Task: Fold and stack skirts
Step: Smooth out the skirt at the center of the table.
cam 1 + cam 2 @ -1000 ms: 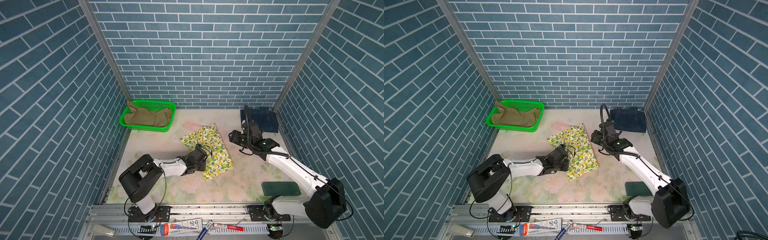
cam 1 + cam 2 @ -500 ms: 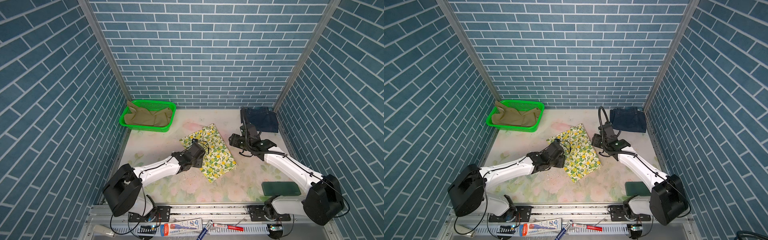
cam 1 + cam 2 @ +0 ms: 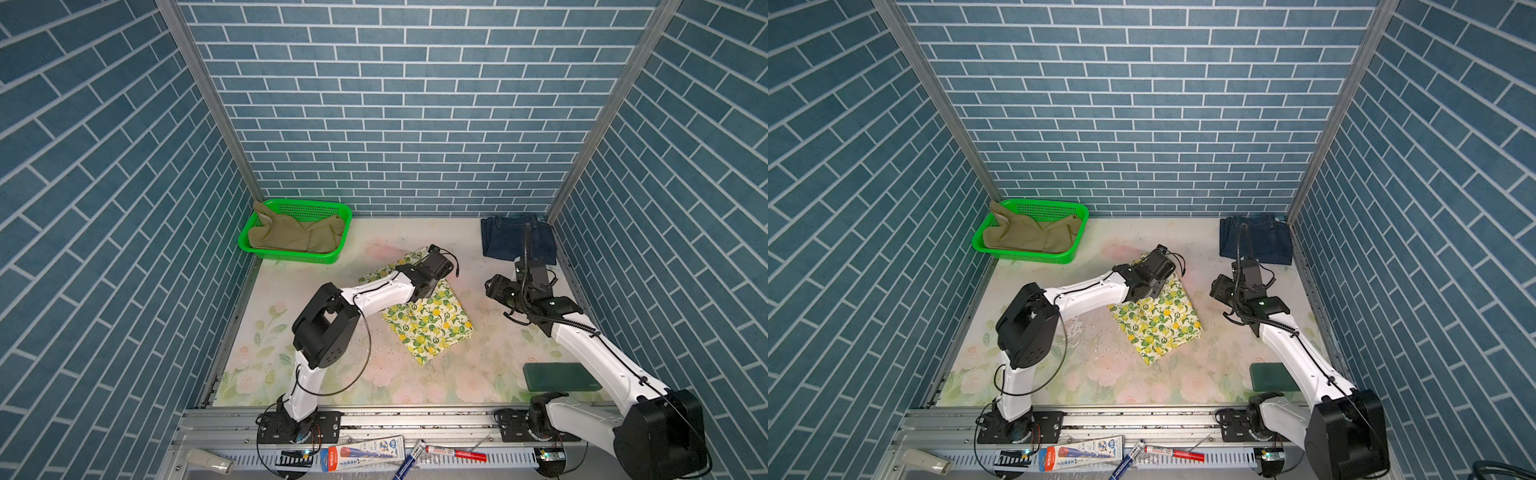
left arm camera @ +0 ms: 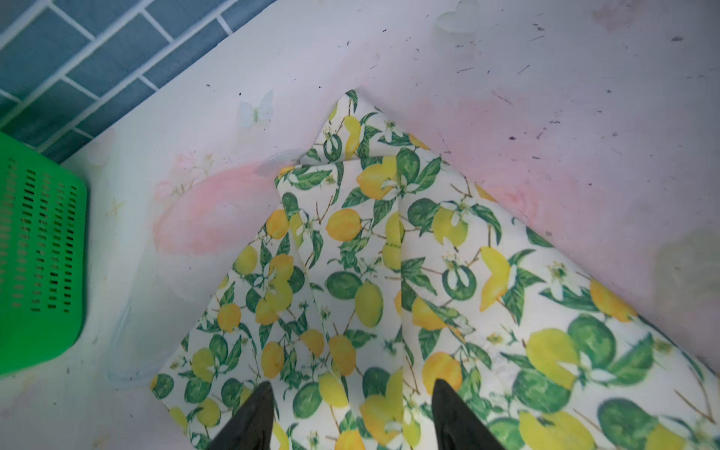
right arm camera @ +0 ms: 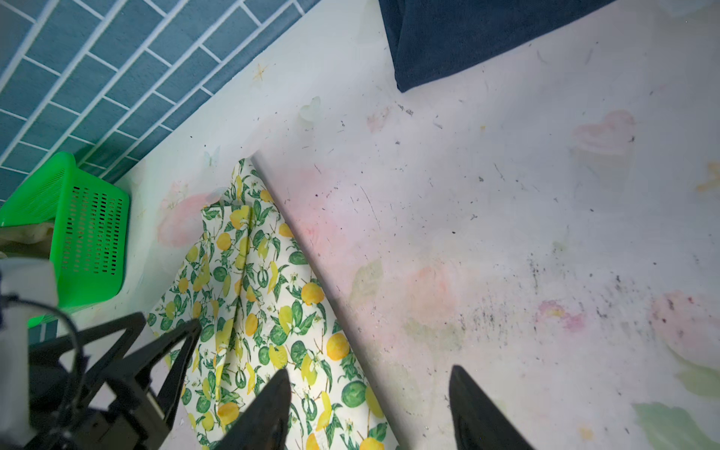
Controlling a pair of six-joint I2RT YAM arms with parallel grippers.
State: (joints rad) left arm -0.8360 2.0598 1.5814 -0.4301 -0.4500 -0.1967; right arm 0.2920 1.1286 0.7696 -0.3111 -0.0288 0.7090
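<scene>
No text is legible anywhere. The printed card pack [image 3: 365, 451] on the front rail [image 3: 415, 420] has lettering too small to read. Blue marker [image 3: 409, 458] and red marker [image 3: 457, 453] labels likewise.

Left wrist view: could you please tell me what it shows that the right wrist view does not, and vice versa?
Only the left wrist view: merely a closer look at the layered corner of the lemon-print skirt. Only the right wrist view: the dark blue denim skirt and the open right gripper. Both: that lemon-print skirt, the green mesh basket, the open left gripper.
</scene>
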